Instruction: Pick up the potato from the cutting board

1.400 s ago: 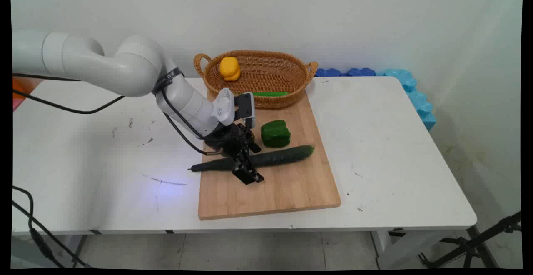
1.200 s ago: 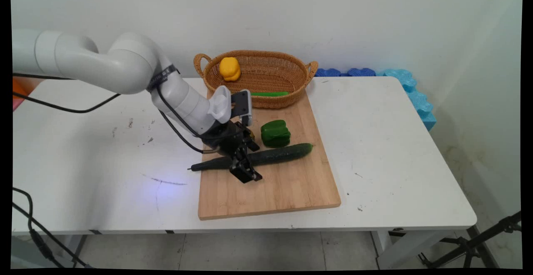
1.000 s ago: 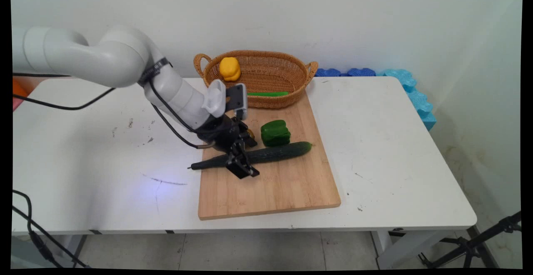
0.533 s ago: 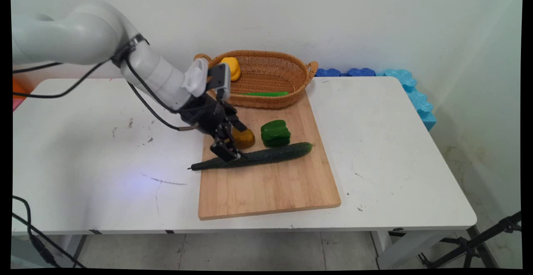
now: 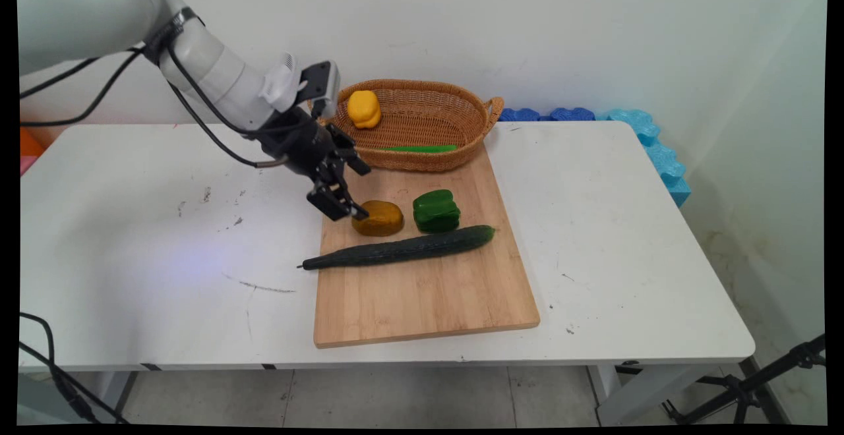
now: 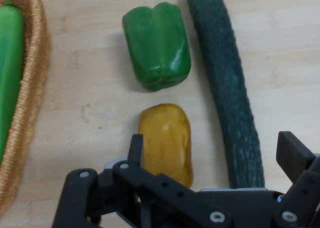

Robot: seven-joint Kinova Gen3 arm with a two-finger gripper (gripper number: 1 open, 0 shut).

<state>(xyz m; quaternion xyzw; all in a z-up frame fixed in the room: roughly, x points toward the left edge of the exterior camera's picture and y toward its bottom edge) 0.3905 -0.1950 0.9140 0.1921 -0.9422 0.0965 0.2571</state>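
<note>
A white counter [image 5: 626,237], scuffed with small dark marks, stands against a plain white wall [image 5: 593,33]. Blue foam blocks [image 5: 649,138] line the gap between the counter's far right edge and the wall. Below lies a pale tiled floor [image 5: 395,399]. A black tripod leg [image 5: 758,382] shows at lower right.

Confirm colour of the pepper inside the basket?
Yellow pepper, clearest in the main view.

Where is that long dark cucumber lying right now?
The cucumber lies across the wooden cutting board in the main view, its thin end poking off the left edge, just in front of the green pepper and brownish-yellow lump.
</note>
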